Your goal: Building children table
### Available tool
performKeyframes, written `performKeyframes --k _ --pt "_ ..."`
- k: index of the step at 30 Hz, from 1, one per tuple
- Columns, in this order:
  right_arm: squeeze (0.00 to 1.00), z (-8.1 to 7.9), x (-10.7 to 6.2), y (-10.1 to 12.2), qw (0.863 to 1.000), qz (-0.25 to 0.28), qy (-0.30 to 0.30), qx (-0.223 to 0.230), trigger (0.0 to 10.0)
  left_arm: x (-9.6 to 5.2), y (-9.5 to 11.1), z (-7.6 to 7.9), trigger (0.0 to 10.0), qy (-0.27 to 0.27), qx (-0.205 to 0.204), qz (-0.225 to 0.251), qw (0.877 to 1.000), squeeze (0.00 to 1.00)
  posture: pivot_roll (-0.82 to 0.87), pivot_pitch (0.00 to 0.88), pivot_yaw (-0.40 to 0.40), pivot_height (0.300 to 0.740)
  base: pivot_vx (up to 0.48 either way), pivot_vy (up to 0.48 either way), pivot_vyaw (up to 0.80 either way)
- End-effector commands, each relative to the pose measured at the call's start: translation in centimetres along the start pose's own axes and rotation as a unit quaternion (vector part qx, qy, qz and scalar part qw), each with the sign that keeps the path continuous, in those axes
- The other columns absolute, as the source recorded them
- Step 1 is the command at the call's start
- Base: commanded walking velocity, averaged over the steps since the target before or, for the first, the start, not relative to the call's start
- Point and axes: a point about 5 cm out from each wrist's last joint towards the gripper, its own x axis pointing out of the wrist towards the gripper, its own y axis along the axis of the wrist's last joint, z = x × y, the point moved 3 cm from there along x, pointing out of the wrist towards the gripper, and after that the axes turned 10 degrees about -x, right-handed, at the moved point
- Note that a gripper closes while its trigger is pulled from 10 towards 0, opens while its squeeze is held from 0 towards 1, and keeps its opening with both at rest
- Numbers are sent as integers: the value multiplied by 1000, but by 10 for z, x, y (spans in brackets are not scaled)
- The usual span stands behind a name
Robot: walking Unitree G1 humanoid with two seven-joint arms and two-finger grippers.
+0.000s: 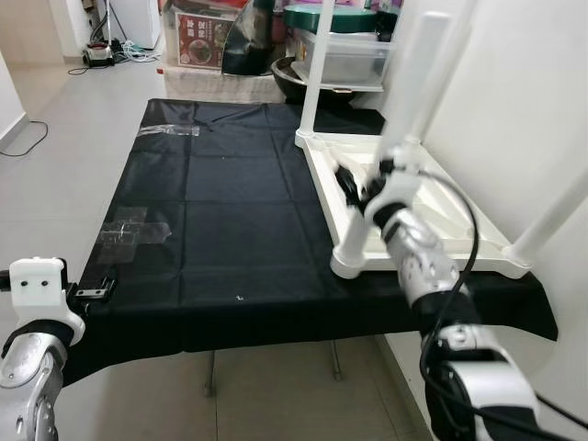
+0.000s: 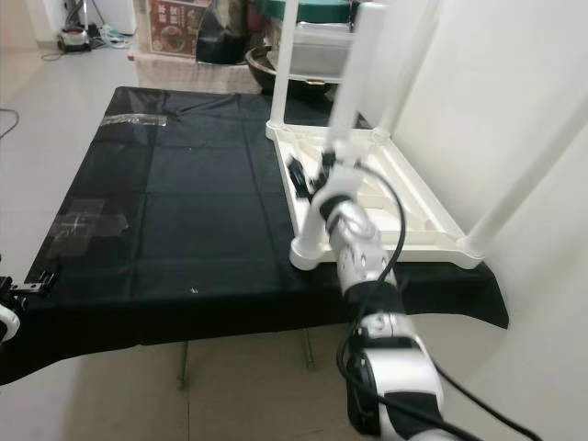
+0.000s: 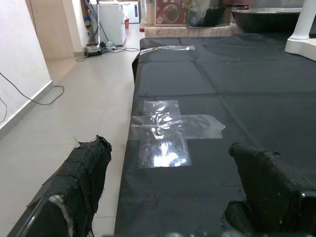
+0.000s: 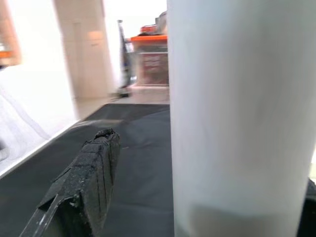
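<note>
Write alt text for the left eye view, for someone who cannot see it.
The robot's right tool reaches around a white leg of an upside-down children's table lying on a black cloth, its fingers not closed on it. Clear tape marks the cloth; the left arm waits at the near edge.

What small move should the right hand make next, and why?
Probably close on the near white leg and twist it to seat it: the right hand sits open around that leg, which stands upright in the corner socket of the upturned white tabletop.

White children's table (image 1: 404,197) on a plain black cloth (image 1: 220,211).
</note>
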Motion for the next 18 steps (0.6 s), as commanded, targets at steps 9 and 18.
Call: performKeyframes --k 9,18 --pt "0 -98 -17 -67 963 -90 252 -28 4549 0 -6 4 10000 0 -8 -3 1000 0 112 0 -145 740 0 0 0" --pt "0 -67 -8 -84 983 -160 88 -4 0 0 -5 4 10000 -2 -11 -3 1000 0 102 0 -136 740 0 0 0"
